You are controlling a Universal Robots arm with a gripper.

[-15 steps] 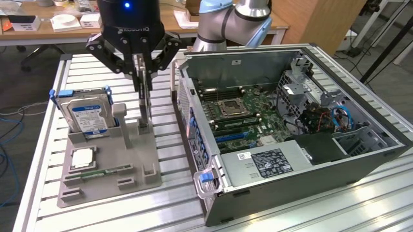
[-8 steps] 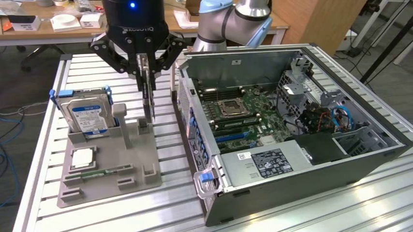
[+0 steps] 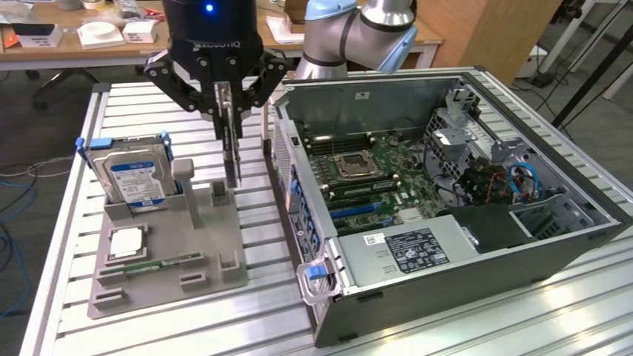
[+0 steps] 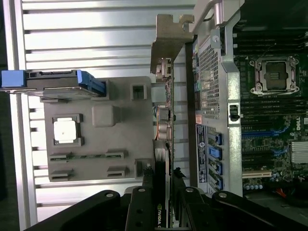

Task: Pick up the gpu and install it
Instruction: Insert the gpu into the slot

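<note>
Upright "ROBOTIQ" on the gripper [image 3: 228, 111] body; small print on the hard drive [image 3: 133, 182] label unreadable.

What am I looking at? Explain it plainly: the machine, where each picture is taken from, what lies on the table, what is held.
This is a robot arm ending in a black gripper, a clamp with fingers. One picture comes from a camera standing off the arm. The other comes from a camera on its wrist, looking down along what it holds. On the slatted metal table stand an open computer case and a grey holder tray. The tray carries a hard drive on edge, a square processor chip and a narrow memory stick. The gripper is shut on the gpu, a thin card held upright over the tray, beside the case.
</note>
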